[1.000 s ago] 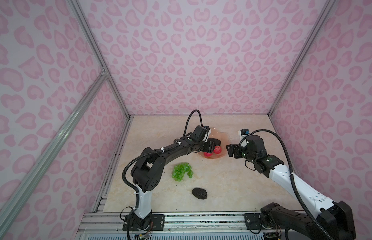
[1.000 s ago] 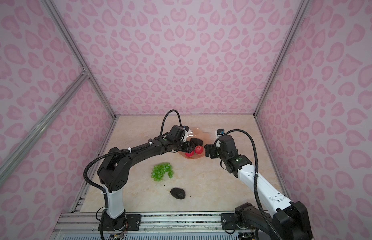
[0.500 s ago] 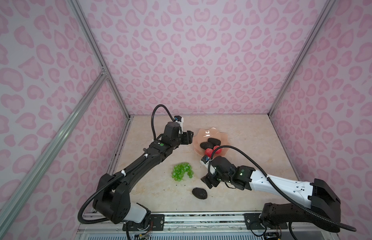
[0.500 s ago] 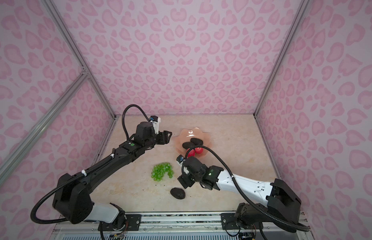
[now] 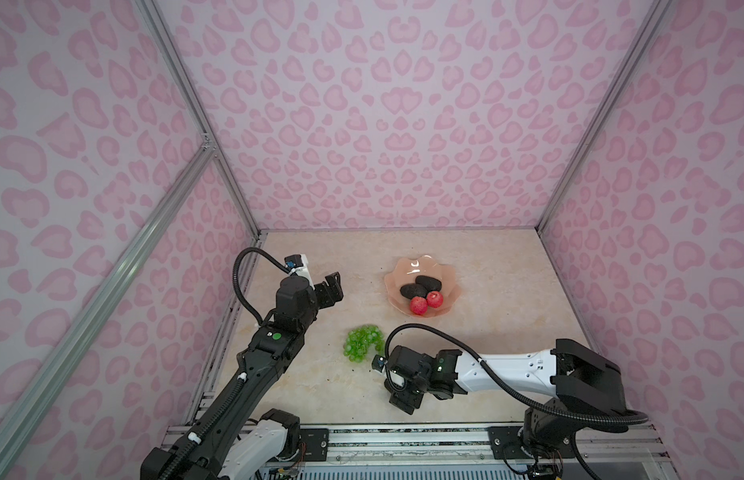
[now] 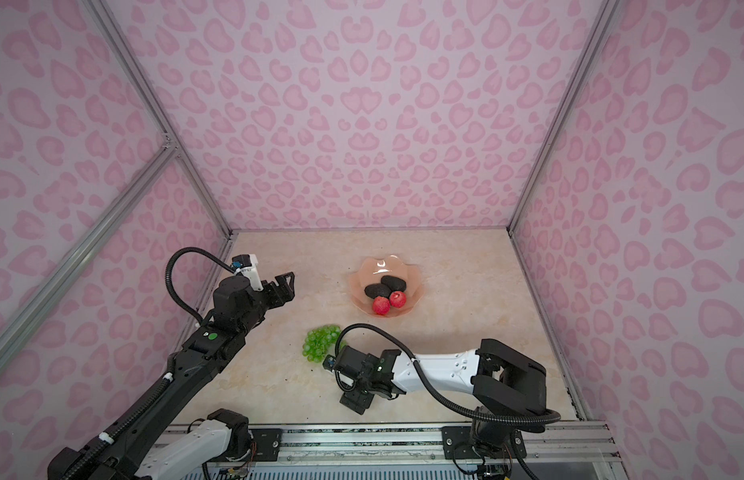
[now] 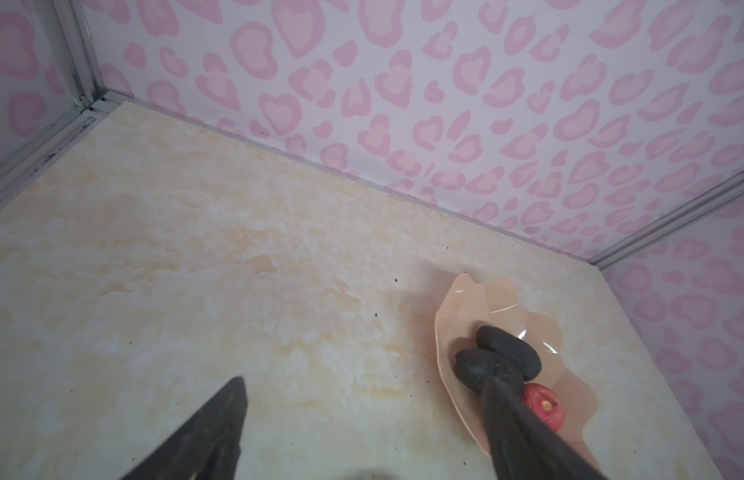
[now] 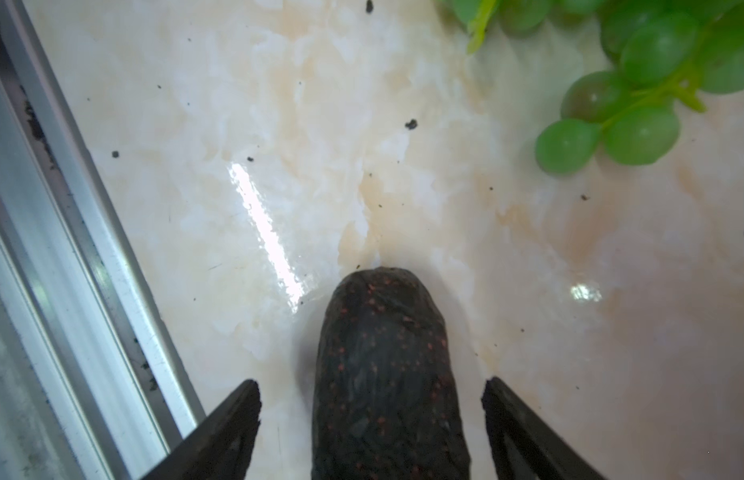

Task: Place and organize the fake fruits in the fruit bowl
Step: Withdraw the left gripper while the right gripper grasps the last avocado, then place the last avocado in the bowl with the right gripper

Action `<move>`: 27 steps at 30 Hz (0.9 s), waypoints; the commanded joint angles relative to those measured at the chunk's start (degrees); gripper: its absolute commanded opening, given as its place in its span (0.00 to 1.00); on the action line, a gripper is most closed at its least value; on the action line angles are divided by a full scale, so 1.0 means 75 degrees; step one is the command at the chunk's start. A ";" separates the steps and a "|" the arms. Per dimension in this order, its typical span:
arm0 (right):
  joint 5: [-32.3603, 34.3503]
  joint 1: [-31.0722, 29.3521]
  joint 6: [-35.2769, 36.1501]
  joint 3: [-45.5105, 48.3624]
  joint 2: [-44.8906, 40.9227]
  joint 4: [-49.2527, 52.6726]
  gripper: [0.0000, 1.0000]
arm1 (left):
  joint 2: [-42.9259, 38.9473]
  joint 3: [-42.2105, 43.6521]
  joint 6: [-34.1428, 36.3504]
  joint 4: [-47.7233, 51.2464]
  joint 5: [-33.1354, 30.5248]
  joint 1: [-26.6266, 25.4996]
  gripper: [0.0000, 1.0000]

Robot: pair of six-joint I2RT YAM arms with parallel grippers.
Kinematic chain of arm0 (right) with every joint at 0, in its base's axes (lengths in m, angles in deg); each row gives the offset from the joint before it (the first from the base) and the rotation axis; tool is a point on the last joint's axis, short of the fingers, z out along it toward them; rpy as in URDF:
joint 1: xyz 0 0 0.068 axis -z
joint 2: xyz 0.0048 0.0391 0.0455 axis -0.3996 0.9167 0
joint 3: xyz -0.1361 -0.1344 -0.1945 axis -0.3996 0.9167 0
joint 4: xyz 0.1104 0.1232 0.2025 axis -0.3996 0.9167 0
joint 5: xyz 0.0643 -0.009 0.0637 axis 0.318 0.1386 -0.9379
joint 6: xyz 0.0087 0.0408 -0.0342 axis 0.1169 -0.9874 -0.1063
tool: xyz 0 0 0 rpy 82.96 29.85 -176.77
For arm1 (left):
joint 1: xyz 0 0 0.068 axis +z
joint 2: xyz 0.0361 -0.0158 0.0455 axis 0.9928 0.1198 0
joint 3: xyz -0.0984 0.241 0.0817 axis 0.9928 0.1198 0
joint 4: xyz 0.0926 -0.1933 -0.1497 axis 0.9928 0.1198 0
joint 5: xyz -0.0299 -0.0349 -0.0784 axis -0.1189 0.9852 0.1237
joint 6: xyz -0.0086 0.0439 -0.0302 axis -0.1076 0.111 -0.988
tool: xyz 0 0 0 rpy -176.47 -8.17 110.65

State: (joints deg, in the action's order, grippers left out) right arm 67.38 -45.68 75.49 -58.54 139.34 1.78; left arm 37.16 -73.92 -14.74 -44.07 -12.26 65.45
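Observation:
The peach-pink fruit bowl (image 5: 407, 268) (image 6: 372, 268) holds two dark avocados (image 5: 420, 286) and two red fruits (image 5: 426, 302). Green grapes (image 5: 364, 340) (image 6: 320, 340) lie on the table in front of it. My right gripper (image 5: 405, 401) (image 8: 370, 386) is low over a third avocado (image 8: 386, 374) near the front rail. Its jaws are open, with a gap on each side of that avocado. In both top views the gripper hides this avocado. My left gripper (image 5: 332, 286) (image 7: 362, 386) hangs open and empty, left of the bowl (image 7: 457, 299).
An aluminium rail (image 8: 71, 249) runs along the table's front edge, close beside the right gripper. Pink patterned walls enclose the table on three sides. Bare marble tabletop (image 7: 237, 249) lies between the left gripper and the back wall.
The left gripper has pulled out of the bowl to the left and opened. The right arm has swung from beside the bowl to the front avocado and now straddles it.

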 commanded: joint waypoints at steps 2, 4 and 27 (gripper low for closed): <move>0.0057 0.0008 0.0060 -0.0109 0.0184 0.0160 0.77 | -0.0296 0.0168 -0.0189 -0.0049 -0.0028 0.0182 0.91; 0.0140 0.0008 0.0037 -0.0154 0.0258 0.0188 0.71 | -0.0394 0.0200 -0.0174 -0.0019 -0.0053 0.0236 0.92; 0.0780 0.2989 -0.1043 -0.0786 -0.1814 0.0715 0.22 | -0.0933 0.0722 -0.0343 -0.0128 -0.0217 0.0401 0.92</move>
State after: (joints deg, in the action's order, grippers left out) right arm 68.67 -27.97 70.81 -63.33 127.47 4.80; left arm 31.04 -69.17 -16.66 -43.62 -12.92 68.42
